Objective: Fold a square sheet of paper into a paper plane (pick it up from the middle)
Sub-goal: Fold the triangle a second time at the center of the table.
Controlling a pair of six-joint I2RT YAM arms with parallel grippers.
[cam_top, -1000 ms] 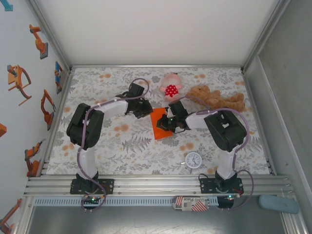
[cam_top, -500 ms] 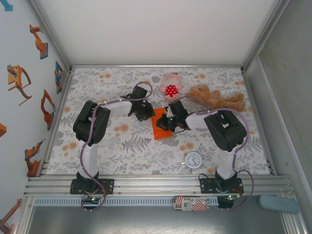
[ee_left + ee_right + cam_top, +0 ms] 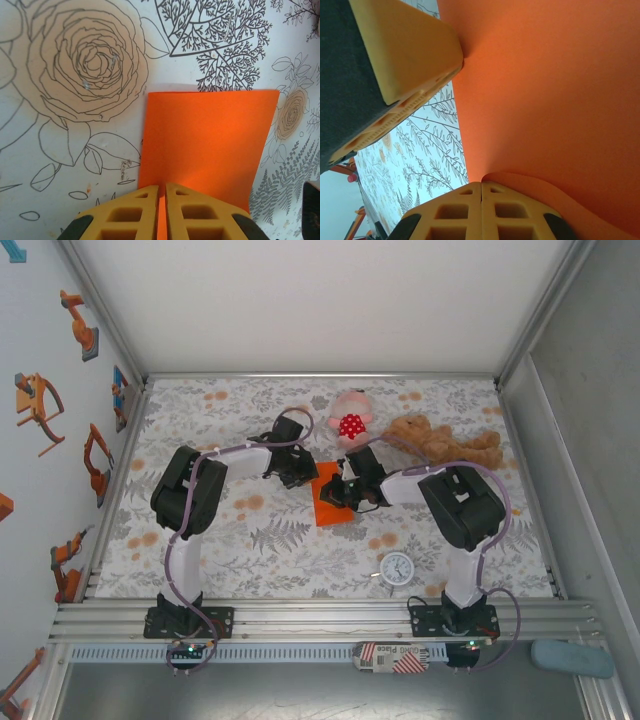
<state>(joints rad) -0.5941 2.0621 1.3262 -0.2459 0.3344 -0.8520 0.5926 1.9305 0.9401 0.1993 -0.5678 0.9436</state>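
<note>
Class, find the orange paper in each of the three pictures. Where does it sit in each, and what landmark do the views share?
Top view: the orange paper lies mid-table between the two arms' tips, near the pink toy.
Left wrist: centre right, its near edge at the slightly open left claw.
Right wrist: across the upper right.
Shared landmark: the flowered tablecloth under it.

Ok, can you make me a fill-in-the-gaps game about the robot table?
The square sheet of paper is coloured ___. The left pincer is slightly open over the ___. The clock lies nearest the ___ arm's base. The teddy bear is coloured ___.
Missing words: orange, paper, right, brown.
</note>
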